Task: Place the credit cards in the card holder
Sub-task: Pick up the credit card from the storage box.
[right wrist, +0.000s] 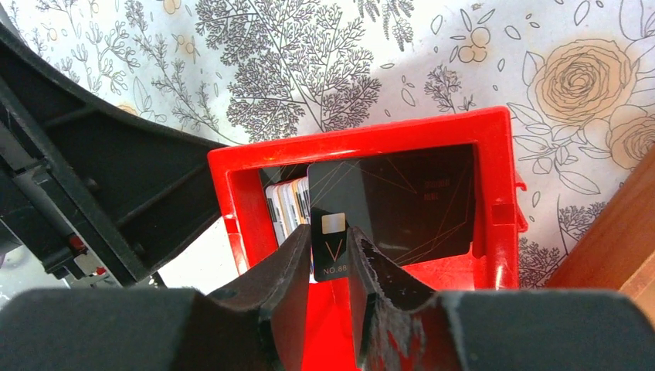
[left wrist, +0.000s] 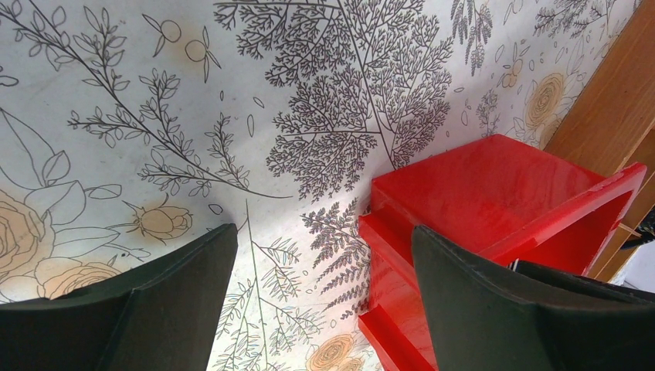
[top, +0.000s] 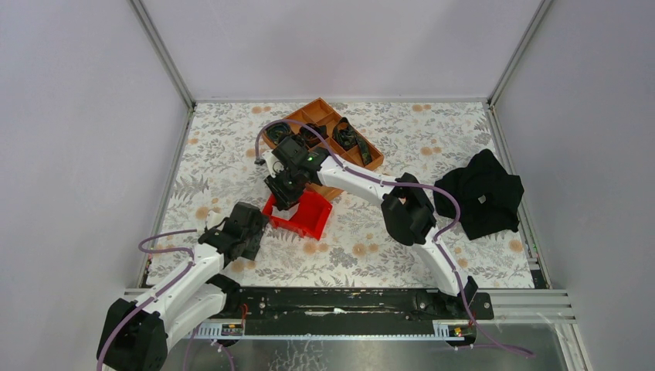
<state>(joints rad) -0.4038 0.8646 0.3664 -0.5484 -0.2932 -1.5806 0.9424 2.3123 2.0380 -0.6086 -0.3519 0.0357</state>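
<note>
In the red bin [right wrist: 494,139], about mid-surface [left wrist: 116,93], is where the cards are. There's a dark card [right wrist: 402,201] with its long axis running side to side across the right wrist view, plus a few paler cards [right wrist: 284,207] stood on edge at its left end.

The right jaws are down inside the bin's left end, narrowed to a slim gap. The dark card's near left corner shows in that gap, and the rest of it stretches ahead and to the right of the tips. Can't tell if they're actually pinching it or just poised over it, tbh.

The right arm [top: 351,176] is clearly the nearer one. The left jaws are wide apart with nothing in them, hanging over the surface just beside the bin's outer wall.

Holder: can't pick it out for sure. An orange bit pokes out under the right arm in the top view, which could be it or just a corner of the tray [top: 317,104]. The paler cards are half hidden by the dark card and right jaw, so no count.
</note>
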